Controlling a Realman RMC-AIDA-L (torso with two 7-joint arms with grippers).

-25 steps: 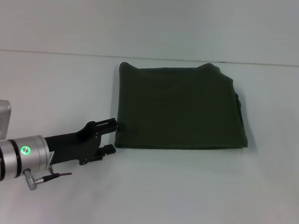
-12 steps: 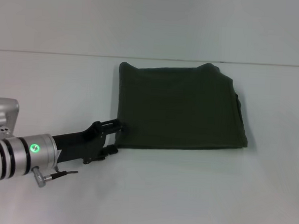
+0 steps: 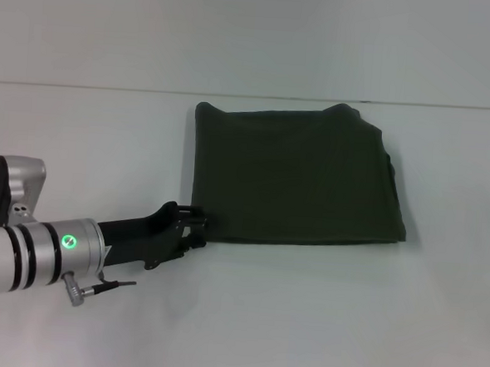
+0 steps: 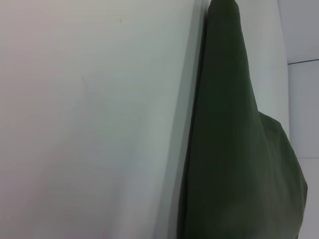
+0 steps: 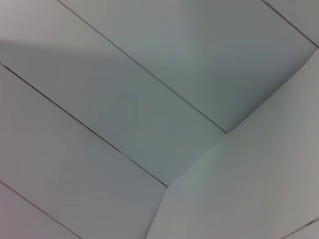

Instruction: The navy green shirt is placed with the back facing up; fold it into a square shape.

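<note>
One square fold looks done: navy green shirt (image 3: 294, 175) lies mid-tabletop (image 3: 320, 321); my left gripper (image 3: 197, 229) touches its near-left corner, finger state unclear.

The white table (image 3: 303, 320) fills the lower two thirds of the head view — plain and matte. Its far edge runs as a thin horizontal line across the upper third of the frame. Above that line stands a pale wall (image 3: 254, 34) — plain, unmarked.
</note>
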